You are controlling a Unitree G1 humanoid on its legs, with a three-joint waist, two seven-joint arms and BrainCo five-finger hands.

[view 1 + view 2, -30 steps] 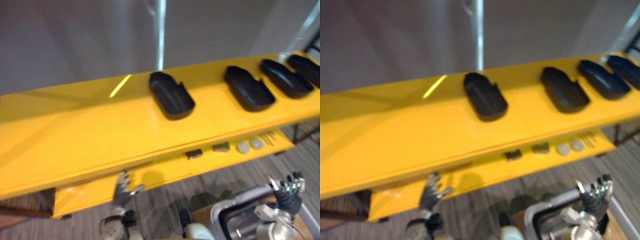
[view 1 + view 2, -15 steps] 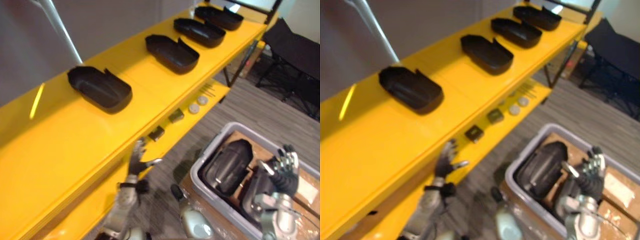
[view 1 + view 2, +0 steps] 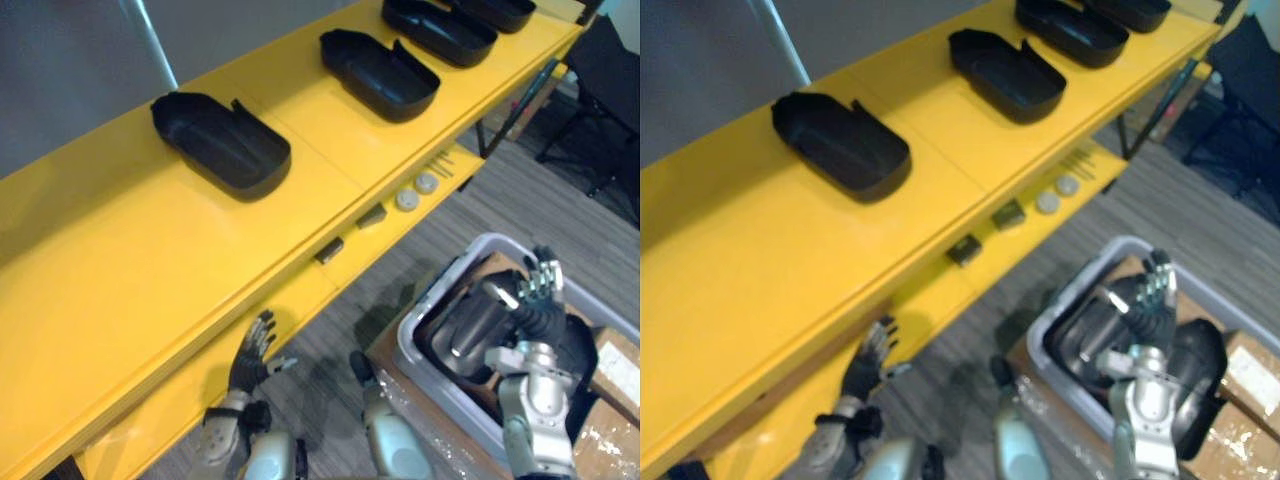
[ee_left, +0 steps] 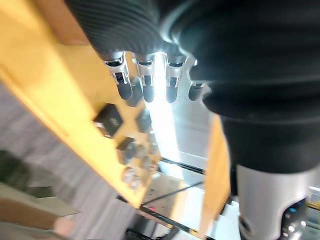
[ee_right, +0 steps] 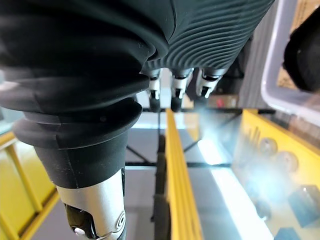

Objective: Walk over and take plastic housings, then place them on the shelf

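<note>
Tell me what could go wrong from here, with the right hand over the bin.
1. The right hand is open above housings packed tight in the grey bin; it may snag the rim or lift two at once.
2. The left hand hangs open close to the lower shelf; a turn could bump the shelf and scatter the small parts there.

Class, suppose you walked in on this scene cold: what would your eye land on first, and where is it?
The long bright yellow shelf crossing the view strikes first, with black plastic housings lined up open side up along its top. Next comes the grey bin at lower right, holding more housings, with the right hand open over it. The left hand hangs open below the shelf's edge.
</note>
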